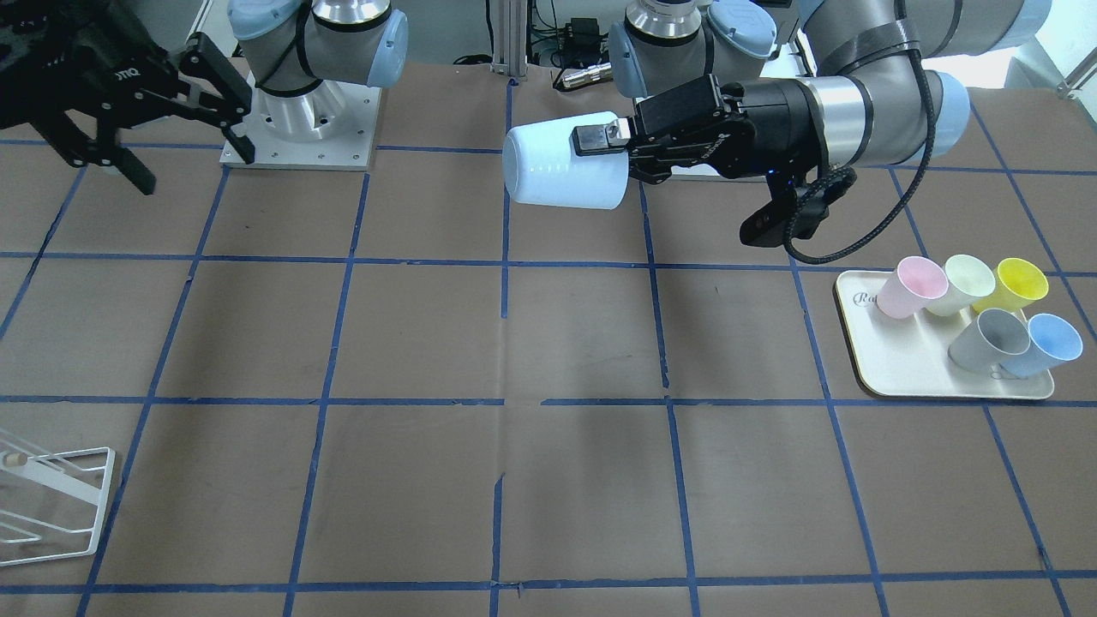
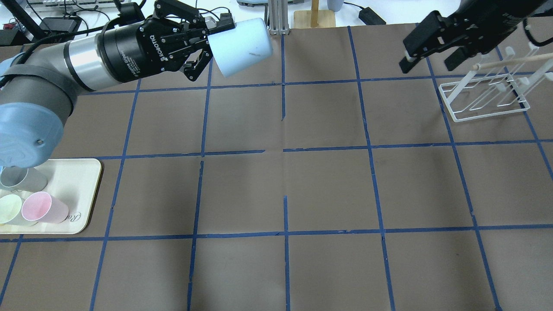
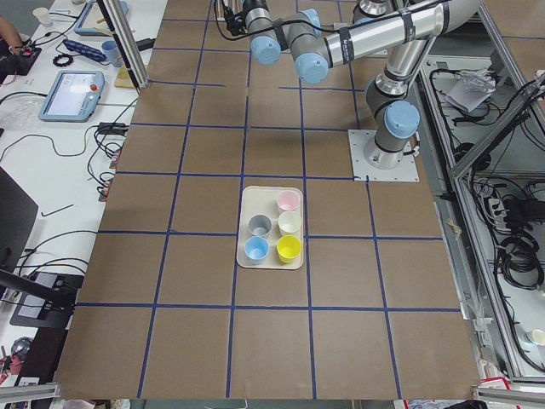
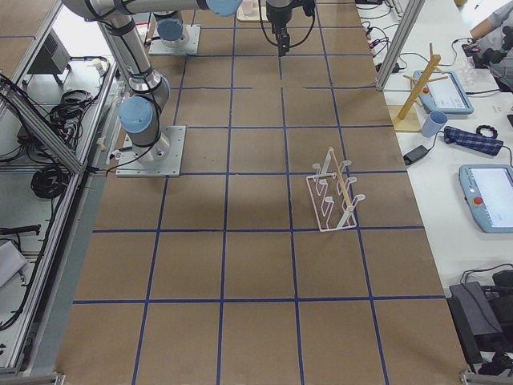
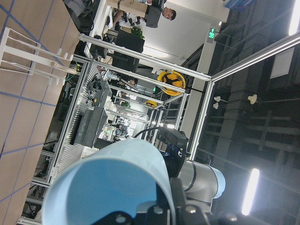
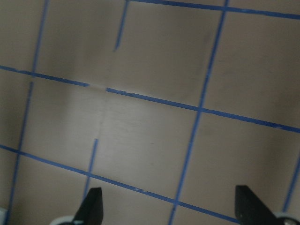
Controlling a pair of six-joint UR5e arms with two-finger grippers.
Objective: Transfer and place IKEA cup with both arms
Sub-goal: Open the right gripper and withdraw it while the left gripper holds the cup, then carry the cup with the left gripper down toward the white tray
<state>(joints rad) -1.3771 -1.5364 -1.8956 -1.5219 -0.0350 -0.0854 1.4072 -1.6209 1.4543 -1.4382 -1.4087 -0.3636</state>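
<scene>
My left gripper (image 1: 602,140) is shut on the rim of a light-blue IKEA cup (image 1: 561,163). It holds the cup on its side, high above the table's middle, well out from the robot's bases. The cup also shows in the overhead view (image 2: 242,45) and fills the bottom of the left wrist view (image 5: 108,183). My right gripper (image 1: 197,171) is open and empty, in the air to the cup's side with a wide gap between them. In the overhead view it (image 2: 427,65) hangs beside the rack. Its wrist view shows only bare table between the open fingertips (image 6: 93,206).
A white wire rack (image 2: 488,95) stands on the robot's right, also visible in the front view (image 1: 51,506). A cream tray (image 1: 900,368) on the robot's left holds a second blue cup (image 1: 1041,343), a grey cup (image 1: 990,338), a pink cup (image 1: 910,287), a cream cup (image 1: 960,283) and a yellow cup (image 1: 1016,283).
</scene>
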